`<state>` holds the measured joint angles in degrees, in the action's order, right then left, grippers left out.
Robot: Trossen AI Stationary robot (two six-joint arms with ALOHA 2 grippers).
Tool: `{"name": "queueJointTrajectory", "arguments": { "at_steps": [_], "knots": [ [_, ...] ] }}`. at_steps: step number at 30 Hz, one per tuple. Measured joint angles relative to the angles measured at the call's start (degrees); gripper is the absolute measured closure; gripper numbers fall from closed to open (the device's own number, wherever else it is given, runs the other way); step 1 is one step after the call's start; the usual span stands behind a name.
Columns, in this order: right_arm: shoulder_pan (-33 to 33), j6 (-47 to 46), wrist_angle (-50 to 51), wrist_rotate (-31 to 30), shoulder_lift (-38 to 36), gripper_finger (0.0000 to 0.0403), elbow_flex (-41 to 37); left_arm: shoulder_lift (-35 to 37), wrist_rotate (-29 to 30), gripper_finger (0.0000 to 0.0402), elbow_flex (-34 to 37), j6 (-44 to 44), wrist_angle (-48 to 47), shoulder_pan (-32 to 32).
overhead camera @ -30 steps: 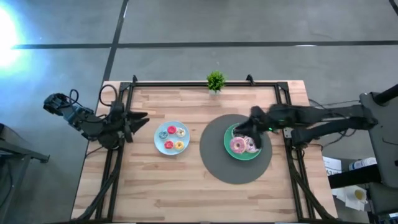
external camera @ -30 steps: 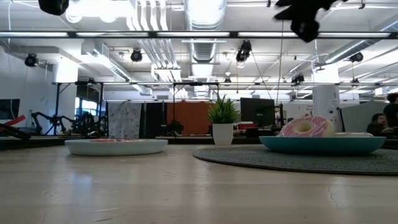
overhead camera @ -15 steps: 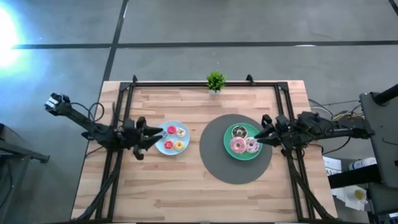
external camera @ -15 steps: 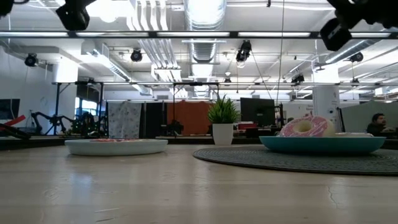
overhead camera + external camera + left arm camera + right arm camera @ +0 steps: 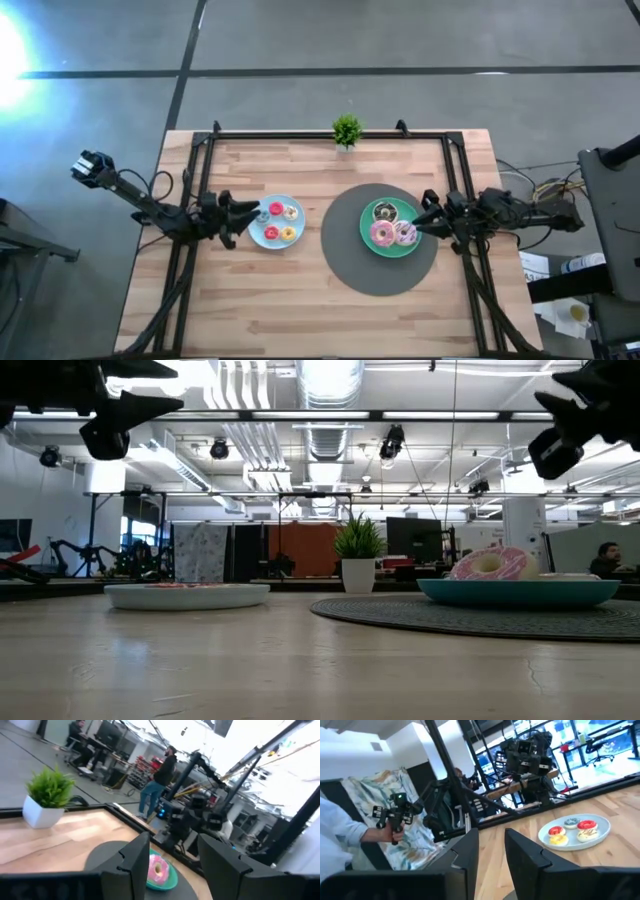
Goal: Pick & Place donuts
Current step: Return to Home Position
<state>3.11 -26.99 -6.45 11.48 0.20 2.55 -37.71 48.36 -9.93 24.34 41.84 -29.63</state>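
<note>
High view: left gripper (image 5: 238, 215) beside the round light-blue plate (image 5: 253, 230) of mini toy donuts (image 5: 276, 209), which lie inward; right gripper (image 5: 421, 216) beside the round teal plate (image 5: 367, 238) with three larger donuts (image 5: 381, 234).
Left wrist view: fingers (image 5: 135, 865) parted, empty.
Right wrist view: fingers (image 5: 467, 852) narrowly parted, empty.

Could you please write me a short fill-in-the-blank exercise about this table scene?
The teal plate holds ___ larger donuts.
It rests on a dark round ___.
The left gripper hangs by the light-blue plate, the right gripper by the ___ plate.
Missing words: three; mat; teal.
</note>
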Motion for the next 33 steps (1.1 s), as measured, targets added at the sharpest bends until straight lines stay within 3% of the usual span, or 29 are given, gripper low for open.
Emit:
{"name": "queueJointTrajectory", "arguments": {
  "at_steps": [7,20,33],
  "knots": [
    [0.0,0.3,3.0,-6.0,0.7,0.0313,-2.0,0.2,2.5,0.0259,-0.1,-1.1,0.1,0.0],
    [0.0,0.4,4.6,-6.1,1.8,0.0331,-2.0,0.1,2.6,0.0259,-0.1,-1.2,-0.4,0.0],
    [-3.0,0.4,4.6,-6.1,-0.2,0.0317,-2.0,0.1,2.6,0.0259,-0.1,-1.2,-0.3,0.0]
  ]
}}
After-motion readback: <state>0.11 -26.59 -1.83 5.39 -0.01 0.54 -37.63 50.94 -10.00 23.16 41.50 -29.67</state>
